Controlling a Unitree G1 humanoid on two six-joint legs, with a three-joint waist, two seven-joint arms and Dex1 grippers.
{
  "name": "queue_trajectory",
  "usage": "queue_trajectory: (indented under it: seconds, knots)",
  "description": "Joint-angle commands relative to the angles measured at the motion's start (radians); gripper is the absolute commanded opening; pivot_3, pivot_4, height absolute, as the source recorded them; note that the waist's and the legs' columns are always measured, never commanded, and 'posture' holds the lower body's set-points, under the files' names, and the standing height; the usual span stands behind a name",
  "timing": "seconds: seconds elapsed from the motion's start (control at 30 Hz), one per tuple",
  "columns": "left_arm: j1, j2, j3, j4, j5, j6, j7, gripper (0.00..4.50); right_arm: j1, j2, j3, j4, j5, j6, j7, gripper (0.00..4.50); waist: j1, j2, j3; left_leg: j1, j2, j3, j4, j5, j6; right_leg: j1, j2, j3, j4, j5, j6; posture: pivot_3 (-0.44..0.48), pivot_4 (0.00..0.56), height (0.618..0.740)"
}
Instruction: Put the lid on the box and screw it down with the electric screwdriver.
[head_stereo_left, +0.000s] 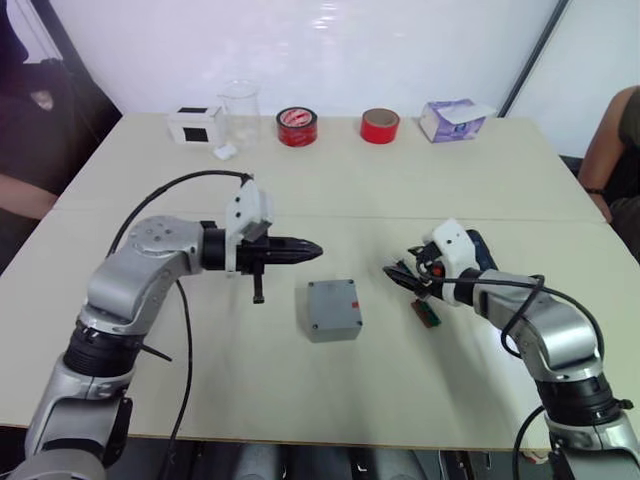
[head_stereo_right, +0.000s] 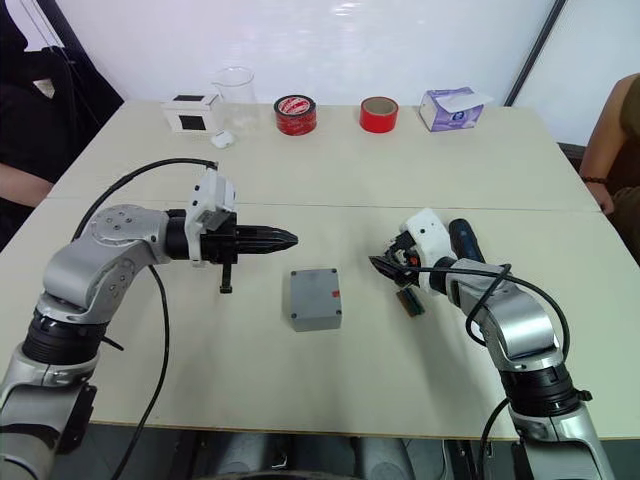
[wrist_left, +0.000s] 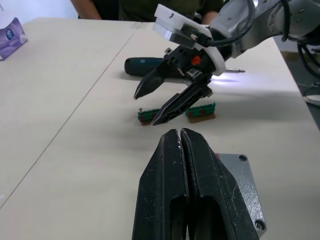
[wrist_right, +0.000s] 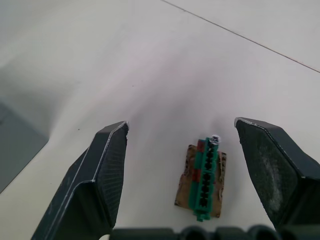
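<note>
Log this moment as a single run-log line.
lid: on box, no tool at it | left gripper: shut, empty, above table | right gripper: open over green part | screwdriver: lying behind right gripper

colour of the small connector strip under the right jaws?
Green connector strip on a brown backing; clearest in the right wrist view.

The box (head_stereo_left: 333, 309) sits on my table (head_stereo_left: 400, 190), a small square grey thing with its lid (head_stereo_right: 315, 295) already lying flat on top, a screw hole at each corner and a little red mark near one edge. The screwdriver (wrist_left: 150, 65) lies on its side well to the right of the box, dark and pen-shaped, with a thin metal bit and a white glow on the tabletop at its tip.
</note>
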Motion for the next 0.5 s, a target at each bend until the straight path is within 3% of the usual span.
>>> queue_trajectory:
  seconds: [0.03, 0.5]
  knots:
    - [-0.012, 0.003, 0.010, -0.033, -0.014, 0.000, 0.008, 0.00, -0.036, 0.029, -0.054, 0.032, 0.019, 0.016, -0.025, 3.44, 0.000, 0.000, 0.000, 0.000, 0.000, 0.000, 0.000, 0.000, 0.000, 0.000, 0.000, 0.000, 0.000, 0.000, 0.000, 0.000, 0.150, 0.740]
    - [-0.006, 0.008, 0.008, -0.043, -0.015, 0.004, 0.015, 0.00, -0.068, 0.047, -0.044, 0.101, 0.008, 0.017, -0.028, 3.44, -0.014, 0.000, 0.000, 0.000, 0.000, 0.000, 0.000, 0.000, 0.000, 0.000, 0.000, 0.000, 0.000, 0.000, 0.000, 0.000, 0.150, 0.740]
